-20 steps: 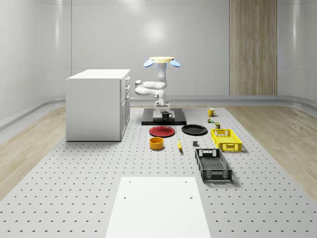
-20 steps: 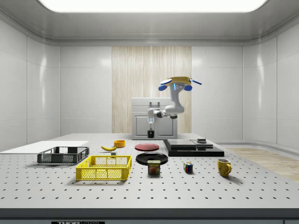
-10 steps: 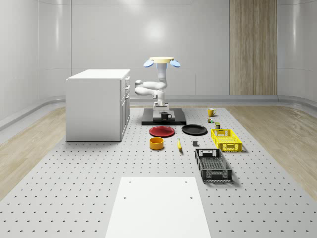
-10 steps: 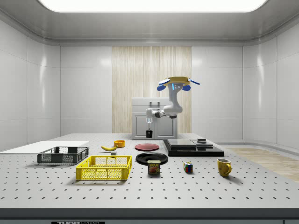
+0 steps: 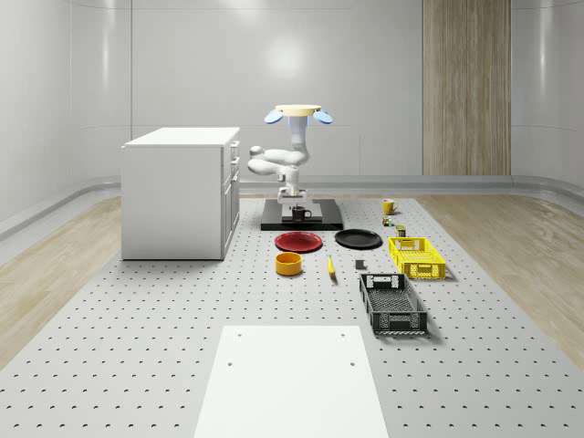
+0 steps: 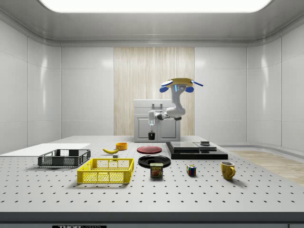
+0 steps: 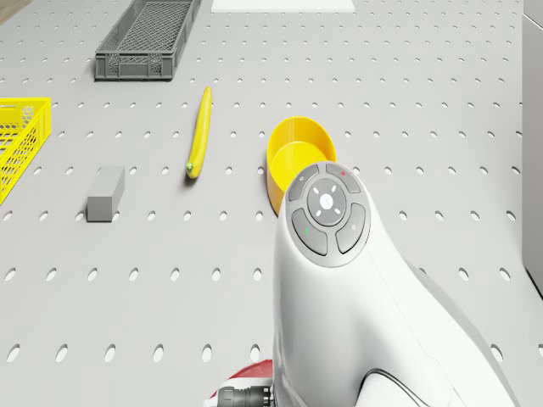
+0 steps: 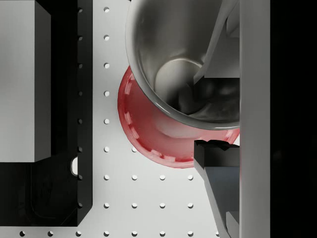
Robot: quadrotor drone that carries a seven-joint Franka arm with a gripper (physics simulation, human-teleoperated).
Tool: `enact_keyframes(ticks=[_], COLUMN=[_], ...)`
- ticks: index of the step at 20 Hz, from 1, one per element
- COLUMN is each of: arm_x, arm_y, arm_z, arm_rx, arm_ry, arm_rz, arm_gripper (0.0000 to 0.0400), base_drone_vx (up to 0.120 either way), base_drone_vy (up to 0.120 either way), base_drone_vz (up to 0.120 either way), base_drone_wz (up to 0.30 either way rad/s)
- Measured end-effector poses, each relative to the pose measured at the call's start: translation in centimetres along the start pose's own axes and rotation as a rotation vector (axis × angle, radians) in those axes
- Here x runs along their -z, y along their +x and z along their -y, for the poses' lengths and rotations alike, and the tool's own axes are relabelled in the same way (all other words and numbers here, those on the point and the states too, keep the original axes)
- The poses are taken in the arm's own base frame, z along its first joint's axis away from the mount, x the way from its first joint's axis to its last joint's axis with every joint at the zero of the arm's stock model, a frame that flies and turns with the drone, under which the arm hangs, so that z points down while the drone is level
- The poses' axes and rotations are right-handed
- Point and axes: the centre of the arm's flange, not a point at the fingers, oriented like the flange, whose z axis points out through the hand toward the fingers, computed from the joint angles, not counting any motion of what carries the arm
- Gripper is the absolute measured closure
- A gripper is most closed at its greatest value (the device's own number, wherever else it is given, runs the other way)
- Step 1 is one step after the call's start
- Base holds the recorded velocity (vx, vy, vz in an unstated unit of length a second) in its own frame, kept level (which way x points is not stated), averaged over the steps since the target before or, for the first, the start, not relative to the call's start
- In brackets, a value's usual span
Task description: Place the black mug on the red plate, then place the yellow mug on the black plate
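Table (image 5: 137, 365): big pegboard surface, white cabinet (image 5: 178, 192) at the whole-scene view's left, far half. Black platform (image 5: 324, 222) just right of cabinet, further back than the plates.

Drone (image 5: 298, 112) hovered above the platform, arm (image 5: 278, 164) bent down toward the near side.

Red plate (image 5: 298, 242) and black plate (image 5: 358, 239) lay side by side near the platform, apart. Yellow mug (image 5: 389, 206) stood far right on the table, well apart from black plate, untouched.

Black mug (image 6: 151, 136) hung in the air, pinched at its rim by the gripper (image 8: 210, 111): one finger inside, one outside. In wrist view the mug sat over the plate's edge, not its centre.

Risk, my judgement: release w/o better centring could land the mug on the plate's rim, so it tips or slides off. Rim pinch is thin; drone sway might let it slip.
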Motion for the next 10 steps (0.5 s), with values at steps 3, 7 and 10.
enact_keyframes(ticks=[3,7,10], arm_x=[-1.1,-2.7,-3.7], arm_y=[0.2,0.3,0.4], arm_z=[-0.2,-0.3,-0.4], arm_rx=[0.000,0.000,0.000], arm_ry=[0.000,0.000,0.000], arm_rz=[0.000,0.000,0.000], arm_gripper=[0.0290,0.0290,0.0290], base_drone_vx=[0.000,0.000,0.000], base_drone_vy=[0.000,0.000,0.000], base_drone_vz=[0.000,0.000,0.000], base_drone_wz=[0.000,0.000,0.000])
